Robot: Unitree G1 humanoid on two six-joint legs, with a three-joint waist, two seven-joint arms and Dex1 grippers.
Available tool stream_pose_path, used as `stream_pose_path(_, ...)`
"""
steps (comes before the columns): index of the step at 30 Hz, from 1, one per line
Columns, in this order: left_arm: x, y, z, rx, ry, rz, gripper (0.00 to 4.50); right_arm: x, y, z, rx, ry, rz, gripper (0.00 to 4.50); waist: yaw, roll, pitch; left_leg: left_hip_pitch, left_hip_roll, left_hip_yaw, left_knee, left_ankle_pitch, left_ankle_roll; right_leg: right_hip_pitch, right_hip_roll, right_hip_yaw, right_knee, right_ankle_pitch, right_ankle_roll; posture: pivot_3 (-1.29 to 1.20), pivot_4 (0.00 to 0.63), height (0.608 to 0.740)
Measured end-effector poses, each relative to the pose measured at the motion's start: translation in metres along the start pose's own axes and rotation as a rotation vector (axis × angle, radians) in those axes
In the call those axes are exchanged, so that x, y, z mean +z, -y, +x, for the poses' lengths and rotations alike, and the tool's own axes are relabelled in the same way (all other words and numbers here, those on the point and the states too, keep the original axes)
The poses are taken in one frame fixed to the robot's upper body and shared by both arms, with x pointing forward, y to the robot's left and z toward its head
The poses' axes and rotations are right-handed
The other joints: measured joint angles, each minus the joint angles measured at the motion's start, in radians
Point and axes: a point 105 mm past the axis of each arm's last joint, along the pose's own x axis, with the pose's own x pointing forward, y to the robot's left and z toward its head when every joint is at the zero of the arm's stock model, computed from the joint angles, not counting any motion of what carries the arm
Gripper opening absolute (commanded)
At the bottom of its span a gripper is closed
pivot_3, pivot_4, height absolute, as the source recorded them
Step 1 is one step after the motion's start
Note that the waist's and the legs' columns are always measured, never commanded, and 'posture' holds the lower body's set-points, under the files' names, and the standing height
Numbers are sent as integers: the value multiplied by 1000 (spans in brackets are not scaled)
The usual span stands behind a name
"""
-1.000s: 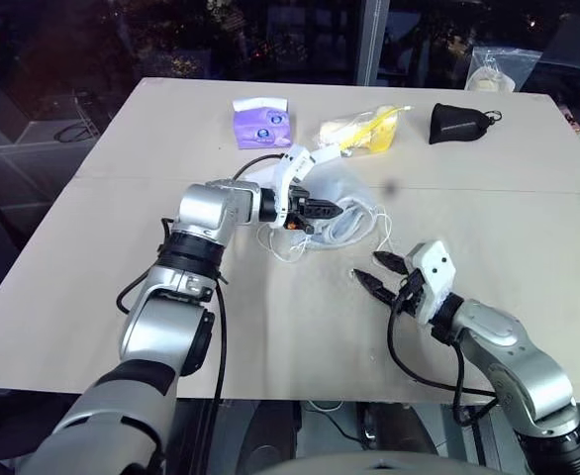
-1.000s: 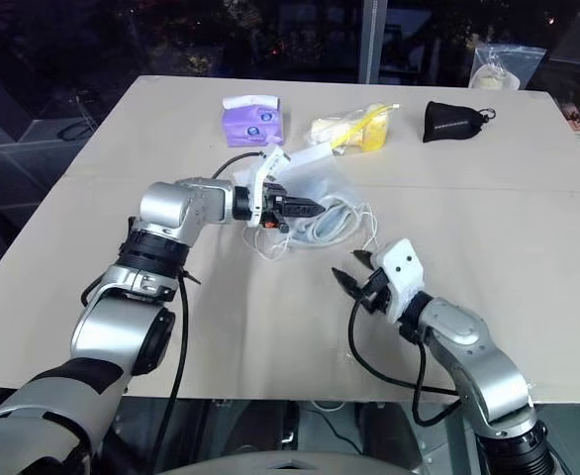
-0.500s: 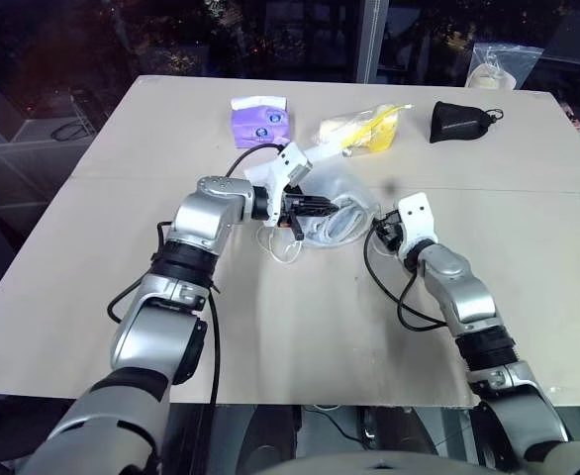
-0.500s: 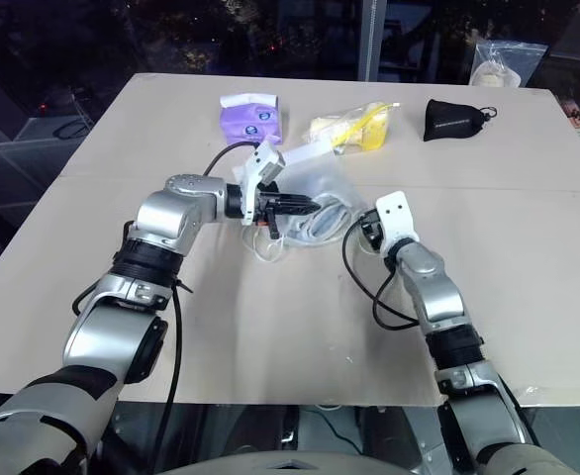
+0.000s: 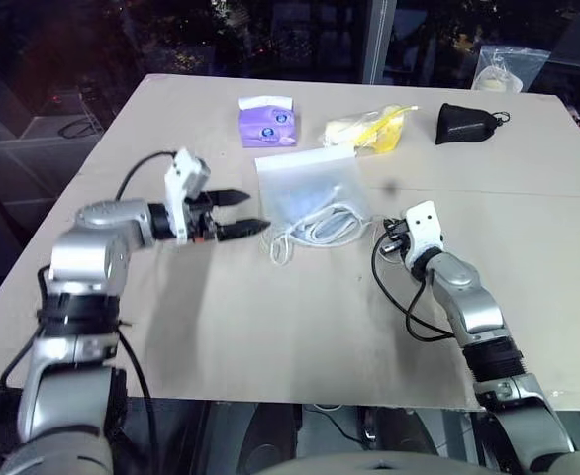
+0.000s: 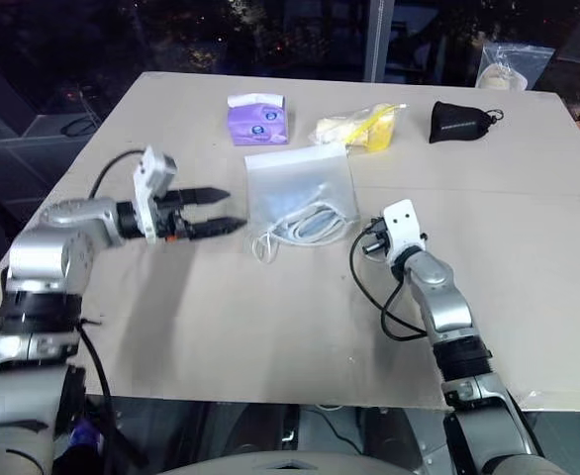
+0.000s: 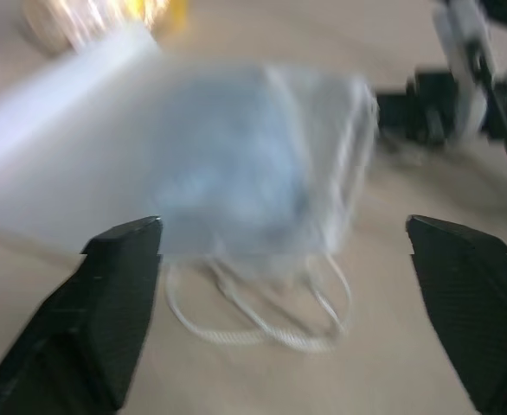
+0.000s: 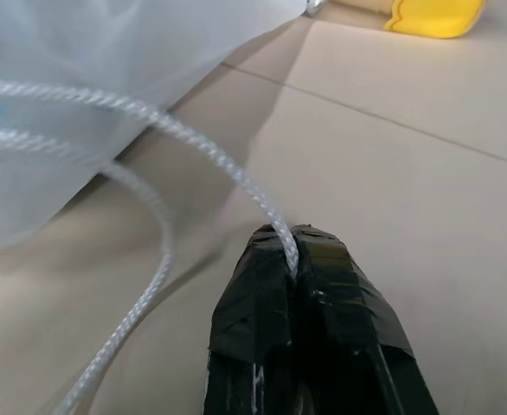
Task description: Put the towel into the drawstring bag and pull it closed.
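White cord (image 8: 210, 156) of the drawstring bag (image 5: 305, 185) sits pinched in my right tool (image 8: 293, 251) — my left tool (image 5: 239, 212), just beside that bag, gapes empty.

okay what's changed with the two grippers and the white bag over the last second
The left gripper let go of the drawstring bag, opened and drew back to the robot's left. The right gripper reached forward and shut on the bag's cord. The bag now lies flat, the towel inside. Other table items stayed put.
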Motion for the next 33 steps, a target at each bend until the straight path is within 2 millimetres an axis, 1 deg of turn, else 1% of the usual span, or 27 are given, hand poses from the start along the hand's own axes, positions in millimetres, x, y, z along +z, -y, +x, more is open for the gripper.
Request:
stream_pose_path(3, -17, 5, 10, 43, -11, 1, 4423, -1, -1, -4, 3, -10, -1, 0, 3, 0, 0, 1, 0, 0, 0, 0, 0, 0, 0, 0, 0, 0, 0, 0, 150, 740)
stream_pose_path(4, -22, 5, 19, 72, -7, 3, 4423, -1, 0, -6, 3, -11, -4, 0, 8, 0, 0, 1, 0, 0, 0, 0, 0, 0, 1, 0, 0, 0, 0, 0, 150, 740)
stream_pose_path(5, -26, 5, 27, 93, -9, 8, 4188, 0, -1, -7, 6, -12, -6, 0, 11, 0, 0, 1, 0, 0, 1, 0, 0, 0, 1, 0, 1, 0, 0, 0, 150, 740)
stream_pose_path(6, -29, 5, 30, 101, -14, 11, 3924, 1, -2, -7, 9, -10, -8, 0, 11, 0, 0, 1, 0, 0, 1, 0, 0, 0, 1, 0, 1, 0, 0, 0, 150, 740)
stream_pose_path(7, -32, 2, 36, 141, -17, 24, 3755, 2, -2, -8, 8, -6, -11, 0, 12, 0, 0, 1, 0, 0, 1, 0, 0, 0, 1, 0, 1, 0, 0, 0, 150, 740)
stream_pose_path(8, -35, -2, 41, 185, -13, 26, 3395, 4, -2, -10, 6, -3, -13, 0, 13, 1, 0, 2, 0, 0, 1, 0, 0, 1, 1, 1, 1, 0, 0, 0, 150, 740)
stream_pose_path(9, -39, -5, 45, 213, -16, 25, 2741, 6, -2, -11, 5, 0, -14, 0, 13, 0, 0, 1, 0, 0, 2, 0, 0, 1, 2, 0, 1, 0, 0, 0, 150, 740)
stream_pose_path(10, -45, -7, 50, 243, -27, 41, 2298, 9, -2, -13, -3, 11, -15, 0, 14, 0, 0, 1, 0, 0, 2, 0, 0, 0, 2, 1, 1, 0, 0, 0, 150, 740)
stream_pose_path(11, -45, -7, 53, 251, -25, 54, 1840, 11, -1, -14, -7, 20, -16, 0, 14, 0, 0, 1, 0, 0, 1, 0, 0, 0, 2, 1, 1, 0, 0, 0, 150, 740)
stream_pose_path(12, -43, -6, 58, 267, -18, 99, 1279, 16, 1, -17, -20, 40, -17, 0, 15, 0, 0, 1, 0, 0, 1, 0, 0, 0, 2, 1, 1, 0, 0, 0, 150, 740)
stream_pose_path(14, -43, -8, 60, 297, -18, 153, 328, 27, 3, -19, -36, 73, -24, 0, 14, 0, 0, 1, 0, 0, 1, 0, 0, 0, 2, 1, 1, 0, 0, 0, 150, 740)
stream_pose_path(15, -43, -14, 58, 343, -14, 186, 60, 35, 6, -22, -57, 102, -33, 0, 14, 0, 0, 1, 0, 0, 0, 0, 0, 0, 2, 1, 1, 0, 0, 0, 150, 740)
stream_pose_path(17, -42, -27, 50, 427, 0, 214, 60, 47, 14, -27, -96, 145, -52, 0, 14, 0, 0, 1, 0, -1, 0, 0, 0, 0, 2, 0, 1, 0, 0, 0, 150, 740)
stream_pose_path(18, -36, -35, 45, 476, 27, 232, 60, 53, 20, -30, -129, 163, -73, 0, 15, 0, 0, 0, 0, -1, 0, 0, 0, -1, 2, 0, 1, 0, 0, 0, 150, 740)
stream_pose_path(19, -25, -44, 40, 522, 66, 257, 60, 61, 26, -33, -157, 178, -108, 0, 16, 0, 1, -1, 0, -1, 1, 0, 0, -2, 2, 0, 2, 0, 0, 0, 150, 740)
stream_pose_path(20, 3, -58, 27, 595, 145, 320, 60, 83, 37, -37, -201, 229, -167, 0, 18, -1, 5, -3, 0, -1, 2, 1, -1, -4, 2, -1, 2, 1, 0, 0, 150, 740)
stream_pose_path(21, 26, -65, 17, 638, 203, 372, 60, 103, 44, -41, -233, 282, -200, 0, 19, -1, 6, -4, 0, -1, 2, 2, -2, -4, 2, -1, 2, 2, -1, 0, 150, 740)
stream_pose_path(22, 66, -73, 1, 691, 296, 466, 60, 137, 52, -51, -271, 373, -256, 0, 19, -1, 6, -3, 0, -1, 3, 1, -2, -3, 2, -1, 2, 2, -1, 0, 150, 740)
stream_pose_path(24, 121, -74, -21, 739, 423, 591, 60, 184, 59, -68, -311, 487, -337, 0, 19, -1, 6, -3, 0, 0, 3, 1, -2, -2, 1, 0, 1, 2, -1, 0, 150, 740)
stream_pose_path(25, 144, -73, -31, 761, 475, 643, 60, 205, 64, -78, -337, 535, -379, 0, 19, -1, 4, -2, -1, 0, 2, 1, -2, -1, 1, -1, -1, 2, 0, 0, 150, 740)
stream_pose_path(26, 156, -73, -37, 772, 498, 669, 60, 216, 68, -86, -356, 553, -409, 0, 20, -1, 4, -2, -1, 0, 2, 1, -2, 0, 1, -1, -1, 1, 0, 0, 150, 740)
stream_pose_path(27, 164, -79, -41, 800, 505, 661, 60, 223, 78, -93, -398, 539, -440, 0, 21, -1, 3, 0, -1, 0, 1, 1, -1, 2, 1, -2, -1, 0, 1, 0, 150, 740)
stream_pose_path(28, 164, -80, -42, 802, 504, 660, 60, 223, 79, -93, -400, 538, -440, 0, 20, -1, 3, 0, -1, 1, 0, 1, -1, 1, 1, -1, -2, 0, 1, 0, 150, 740)
stream_pose_path(29, 160, -85, -43, 817, 492, 638, 60, 222, 85, -95, -423, 521, -432, 0, 19, -1, 3, 0, -1, 1, -1, 1, -1, 1, 1, -1, -2, 0, 1, 0, 150, 740)
stream_pose_path(31, 142, -106, -44, 881, 443, 519, 60, 214, 103, -98, -489, 467, -402, 0, 18, -1, 3, -1, 0, 1, -2, 1, -1, -1, 1, -1, -1, 0, 1, 0, 150, 740)
stream_pose_path(33, 124, -119, -46, 934, 404, 426, 60, 204, 124, -106, -575, 418, -374, 0, 17, -2, 3, -2, 0, 1, -3, 1, -1, -3, 1, -1, -1, 0, 1, 0, 150, 740)
